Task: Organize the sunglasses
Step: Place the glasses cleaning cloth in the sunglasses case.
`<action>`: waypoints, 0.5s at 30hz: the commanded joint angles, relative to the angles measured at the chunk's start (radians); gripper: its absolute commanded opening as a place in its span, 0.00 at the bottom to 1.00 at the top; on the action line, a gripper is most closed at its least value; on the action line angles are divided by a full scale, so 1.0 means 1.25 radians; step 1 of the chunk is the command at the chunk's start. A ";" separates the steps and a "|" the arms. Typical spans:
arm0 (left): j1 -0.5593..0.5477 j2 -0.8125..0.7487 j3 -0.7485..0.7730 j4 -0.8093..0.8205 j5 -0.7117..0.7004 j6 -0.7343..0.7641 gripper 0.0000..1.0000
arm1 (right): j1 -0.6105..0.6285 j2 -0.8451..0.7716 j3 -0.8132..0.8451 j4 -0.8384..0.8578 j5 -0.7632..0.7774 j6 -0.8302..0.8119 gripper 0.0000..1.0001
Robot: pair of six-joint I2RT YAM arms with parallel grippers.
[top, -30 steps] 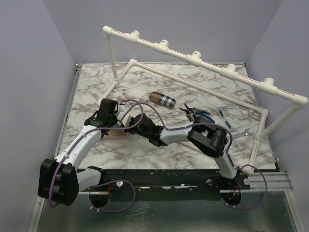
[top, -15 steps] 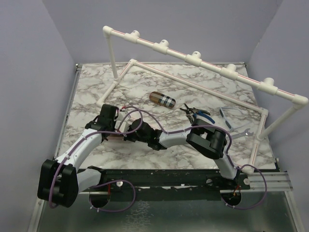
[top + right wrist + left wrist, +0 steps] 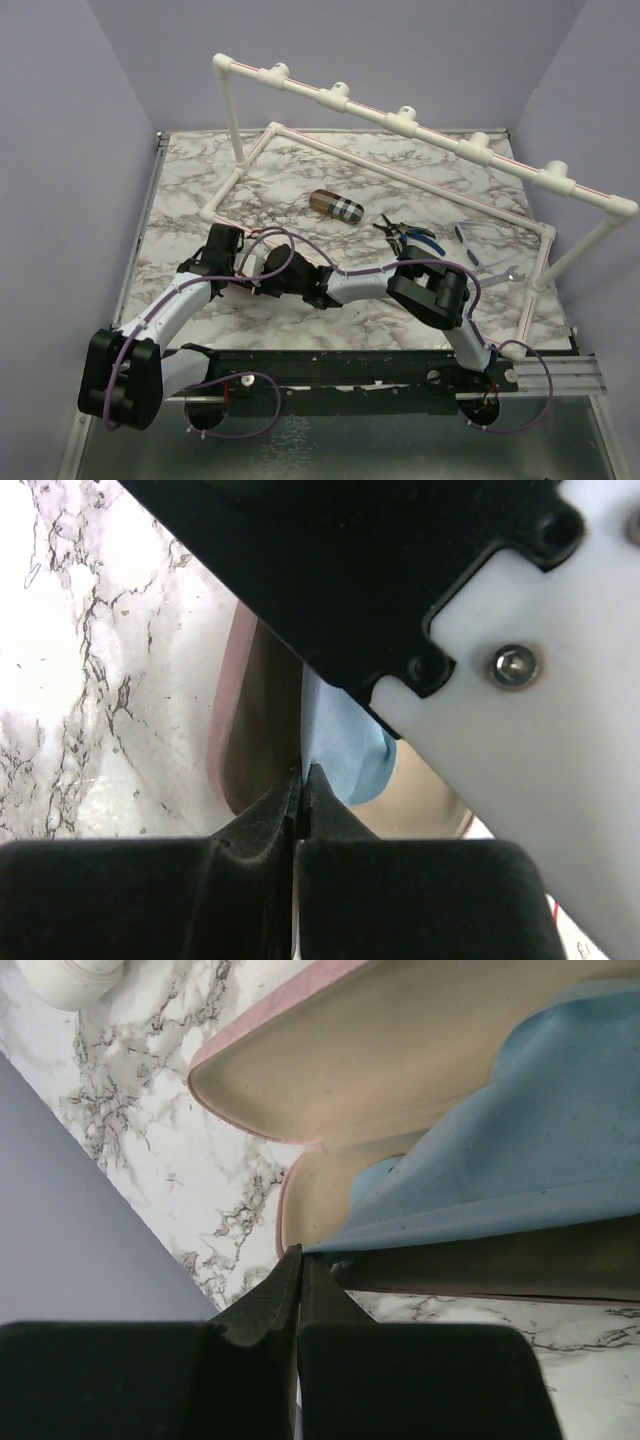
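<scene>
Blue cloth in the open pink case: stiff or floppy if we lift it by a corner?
Likely floppy: the blue cloth sags in folds across the open pink case. Probably thin and light: the left fingers look fully shut on its corner. Pulled from one corner, it would likely bunch rather than slide flat.

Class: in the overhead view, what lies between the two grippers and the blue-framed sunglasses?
The pliers lie between them, just left of the blue-framed sunglasses. The left gripper and right gripper are both shut on the blue cloth at the pink case.
</scene>
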 commanded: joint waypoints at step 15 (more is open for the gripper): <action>0.001 -0.002 -0.039 0.023 -0.069 0.110 0.00 | 0.001 0.024 0.072 -0.068 -0.063 0.011 0.01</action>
